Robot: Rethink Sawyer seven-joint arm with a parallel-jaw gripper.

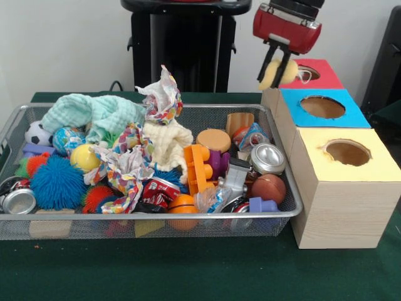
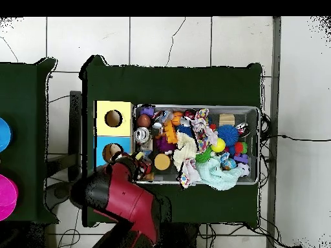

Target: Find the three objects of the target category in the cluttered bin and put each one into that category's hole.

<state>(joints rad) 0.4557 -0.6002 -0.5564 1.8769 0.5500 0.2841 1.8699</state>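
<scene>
The gripper (image 1: 276,70) clamps a pale plush toy (image 1: 277,73) beside the red-surround hole (image 1: 307,73); dark green tablecloth (image 1: 188,269), white tiled floor (image 2: 168,42).

text: none legible | labels: none | red can (image 1: 160,188): markings too small to read

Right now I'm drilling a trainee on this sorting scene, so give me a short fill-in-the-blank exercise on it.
1. The gripper holds a pale plush toy beside the hole with the ____ surround.
2. The middle hole of the wood box has a ____ surround.
3. The soccer ball lies in the wire mesh ____.

Missing words: red; blue; bin
</scene>
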